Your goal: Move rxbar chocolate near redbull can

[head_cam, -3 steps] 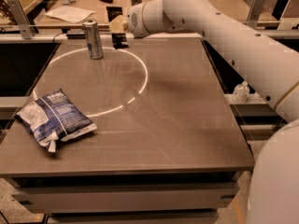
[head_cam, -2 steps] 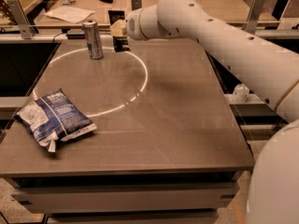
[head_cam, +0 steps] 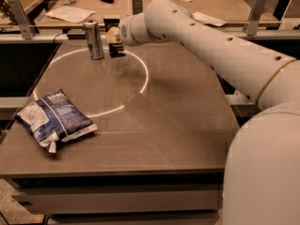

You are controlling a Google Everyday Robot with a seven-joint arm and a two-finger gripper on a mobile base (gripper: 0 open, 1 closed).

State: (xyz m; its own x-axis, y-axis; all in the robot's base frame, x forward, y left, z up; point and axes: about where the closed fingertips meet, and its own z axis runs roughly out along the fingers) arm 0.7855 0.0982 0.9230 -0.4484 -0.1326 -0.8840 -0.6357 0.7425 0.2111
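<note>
The redbull can [head_cam: 93, 39], slim and silver-blue, stands upright at the far left of the table, on the bright ring of light. My gripper [head_cam: 115, 45] reaches in from the right and hangs just right of the can, a small gap apart. A small dark flat piece, the rxbar chocolate [head_cam: 116, 50], sits in its grip with the lower end at or just above the tabletop. Its wrapper text is not readable.
A crinkled blue-and-white bag [head_cam: 55, 119] lies near the table's front left edge. My white arm [head_cam: 211, 46] crosses the far right of the grey table [head_cam: 164, 125]. Behind the table a wooden bench [head_cam: 154, 1] holds papers and small items.
My gripper has moved left with the dark bar, closing in on the can. The can and the bag have not moved.
</note>
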